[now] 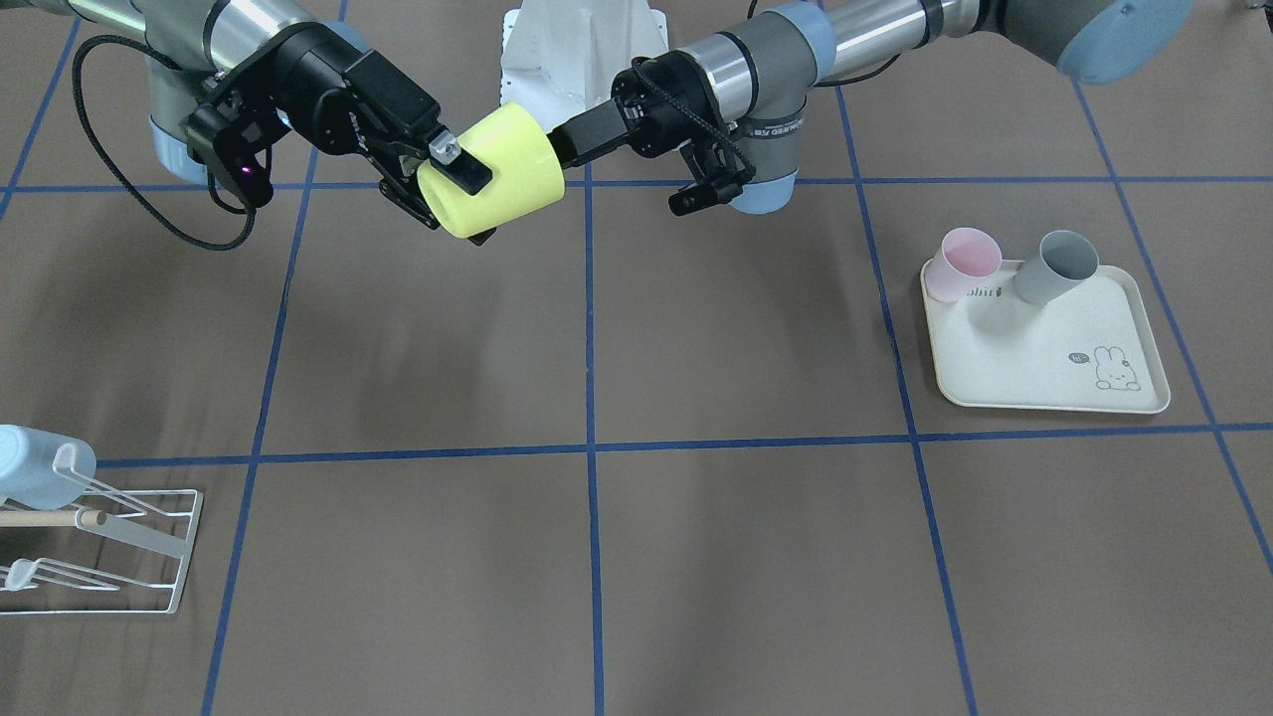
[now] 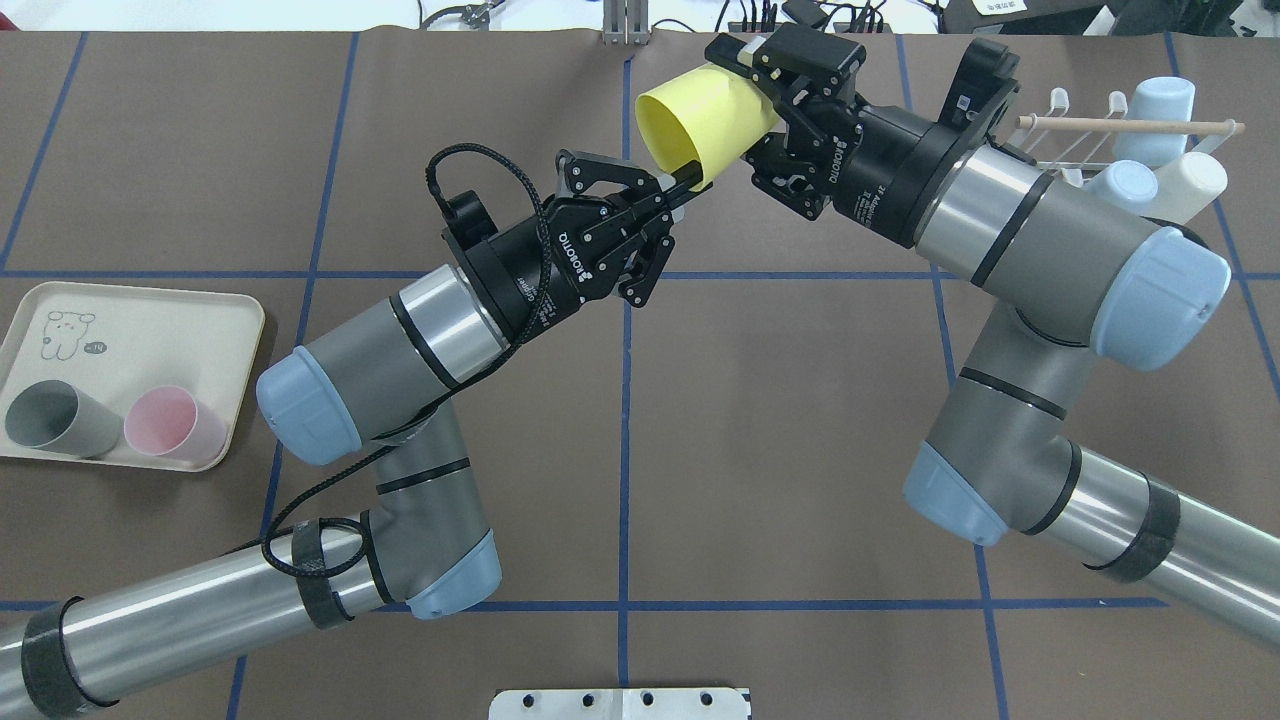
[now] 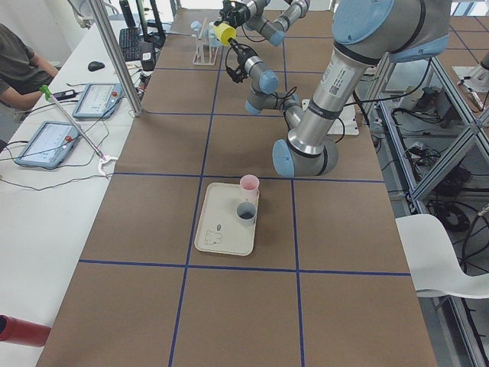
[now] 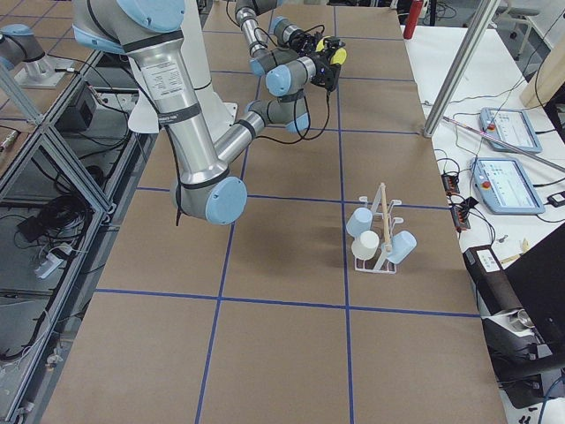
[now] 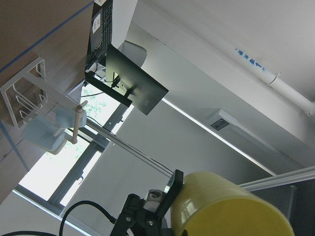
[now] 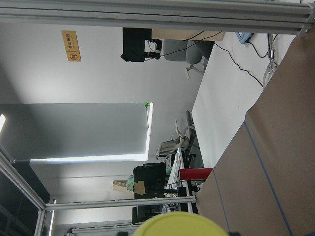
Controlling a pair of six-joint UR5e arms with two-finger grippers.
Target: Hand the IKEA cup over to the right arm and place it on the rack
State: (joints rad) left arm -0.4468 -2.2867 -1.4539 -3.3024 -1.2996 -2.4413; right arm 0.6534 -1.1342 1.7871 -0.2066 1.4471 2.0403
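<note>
Left arm point(image 2: 380, 350) and right arm point(image 2: 1040, 240): silver tubes, grey joint housings, pale-blue end caps, black bands. A black cable point(image 2: 300, 500) loops along the left arm. Left claw point(image 2: 688, 183) and right claw point(image 2: 752, 105): black, with white lettering.

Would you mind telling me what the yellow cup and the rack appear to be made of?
Yellow cup: likely matte plastic, judging by its even, glare-free colour. Rack: seemingly white-coated metal wire, thin and bent, holding a pale wooden rod.

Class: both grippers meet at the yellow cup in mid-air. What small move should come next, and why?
Probably open the left gripper: the right gripper seems to be closing around the yellow cup near its base, while the left pinches its rim.
</note>
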